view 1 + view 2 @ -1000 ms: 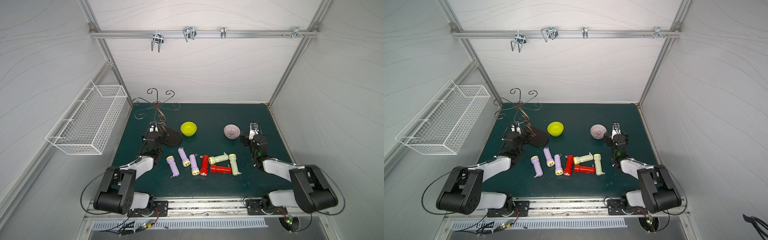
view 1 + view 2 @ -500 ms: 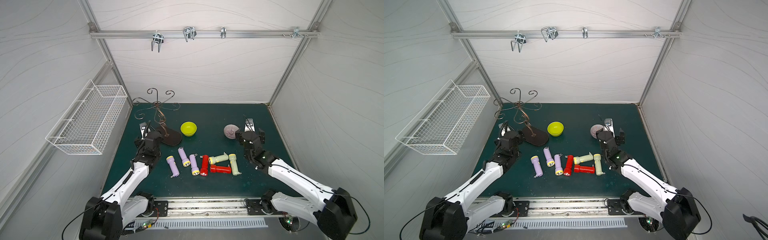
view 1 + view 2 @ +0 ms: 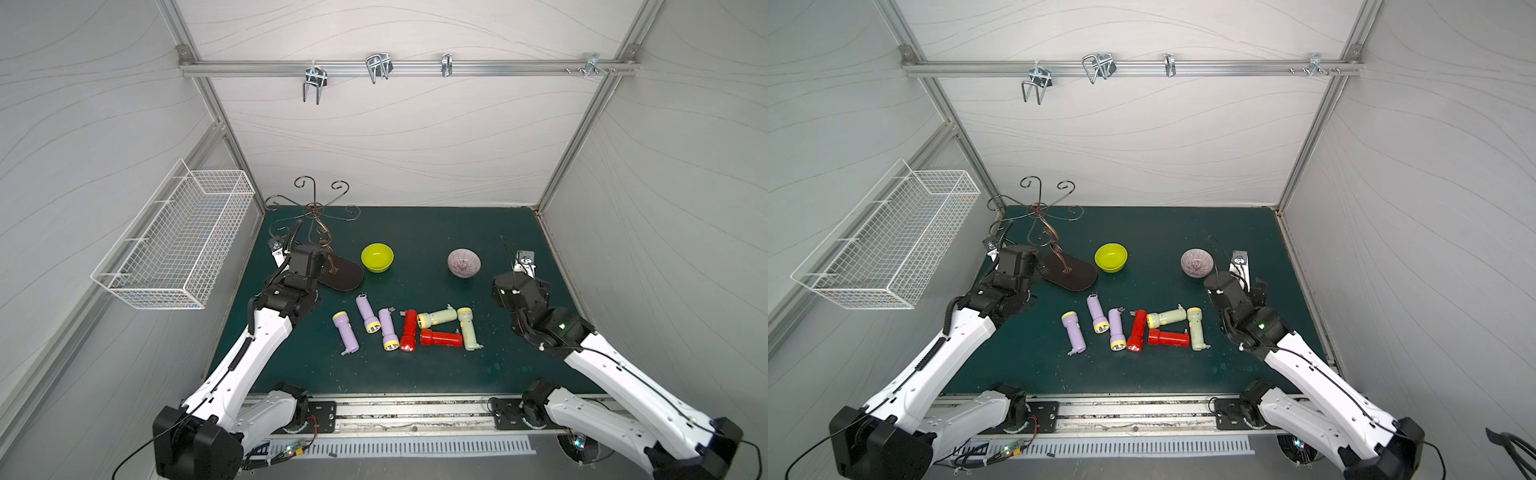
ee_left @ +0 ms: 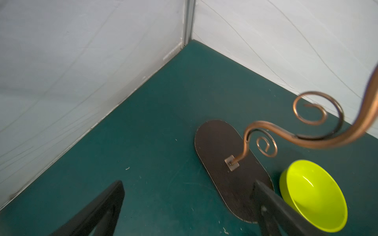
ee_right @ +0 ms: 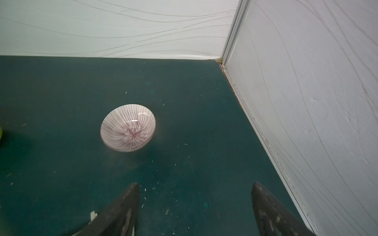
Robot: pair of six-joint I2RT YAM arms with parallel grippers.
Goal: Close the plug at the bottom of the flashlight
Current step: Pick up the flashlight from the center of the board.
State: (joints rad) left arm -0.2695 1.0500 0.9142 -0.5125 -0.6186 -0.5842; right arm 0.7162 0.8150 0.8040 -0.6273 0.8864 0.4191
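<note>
On the dark green table (image 3: 415, 374), inside a white-walled enclosure, seven flashlights lie in a loose cluster at the middle front. A white wire basket (image 3: 174, 245) hangs on the left wall. The left arm (image 3: 257, 345) and right arm (image 3: 615, 370) reach in from the front rail, each ending well apart from the cluster. A scrolled copper stand (image 3: 340, 272) rises from a dark oval base at the left rear, with a yellow-green bowl (image 3: 377, 257) just beside that base and a striped bowl (image 3: 464, 262) farther right. The cluster comprises three purple flashlights (image 3: 367, 313), two red flashlights (image 3: 441, 337) and two pale green flashlights (image 3: 436, 318). All lie on their sides, several touching. Small plug pieces jut from some base ends, too small to read further. The left gripper (image 4: 189, 183) hangs over the stand's base, its fingers spread wide with nothing between them. The right gripper (image 5: 196, 185) hangs over bare mat near the right wall, short of the striped bowl, its fingers likewise apart and empty.
</note>
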